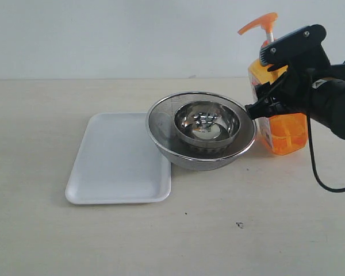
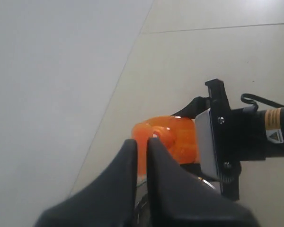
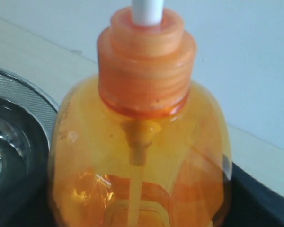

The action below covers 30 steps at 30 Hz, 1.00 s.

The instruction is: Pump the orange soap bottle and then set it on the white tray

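The orange soap bottle (image 1: 287,132) stands upright at the right of the table, close beside the steel bowls, its pump head (image 1: 259,23) raised. My right gripper (image 1: 279,103) is shut on the bottle's body from the right. In the right wrist view the bottle (image 3: 142,156) fills the picture, with the white stem (image 3: 146,9) at the top. My left gripper (image 2: 141,140) is shut and empty, above the orange pump head (image 2: 175,137); it is out of the exterior view. The white tray (image 1: 103,172) lies flat and empty at left centre.
A steel mesh bowl (image 1: 161,135) with a smaller steel bowl (image 1: 207,123) inside it stands between the tray and the bottle, overlapping the tray's right edge. A black cable (image 1: 313,167) hangs from the right arm. A white wall runs behind the table.
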{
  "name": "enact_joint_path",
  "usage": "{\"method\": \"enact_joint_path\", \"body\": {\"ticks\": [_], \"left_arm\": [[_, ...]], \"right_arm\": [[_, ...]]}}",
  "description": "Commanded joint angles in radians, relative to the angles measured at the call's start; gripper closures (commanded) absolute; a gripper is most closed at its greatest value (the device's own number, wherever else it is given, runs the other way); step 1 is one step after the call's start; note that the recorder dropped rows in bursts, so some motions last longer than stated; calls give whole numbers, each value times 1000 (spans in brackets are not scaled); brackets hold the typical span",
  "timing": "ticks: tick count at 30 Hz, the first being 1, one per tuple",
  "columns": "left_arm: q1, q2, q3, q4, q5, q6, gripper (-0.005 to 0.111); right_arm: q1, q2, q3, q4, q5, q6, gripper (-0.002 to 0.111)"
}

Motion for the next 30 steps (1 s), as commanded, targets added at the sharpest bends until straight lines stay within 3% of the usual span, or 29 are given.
{"method": "enact_joint_path", "body": {"ticks": [1, 7, 16, 24, 27, 30], "left_arm": [[-2, -96, -2, 160, 65, -97, 102], [-2, -214, -2, 381, 168, -235, 102], [0, -359, 49, 537, 216, -364, 102], [0, -491, 281, 664, 216, -495, 102], [0, -568, 393, 691, 216, -559, 102], [0, -659, 518, 718, 132, -644, 102]], "right_arm": [[1, -4, -17, -7, -10, -2, 108], [1, -10, -48, -4, -24, -108, 108], [1, -148, -84, 150, -27, -328, 108], [16, -297, -181, 125, 219, -171, 108], [81, -300, -217, 110, 228, -158, 108], [170, -300, -244, 109, 218, -115, 108]]}}
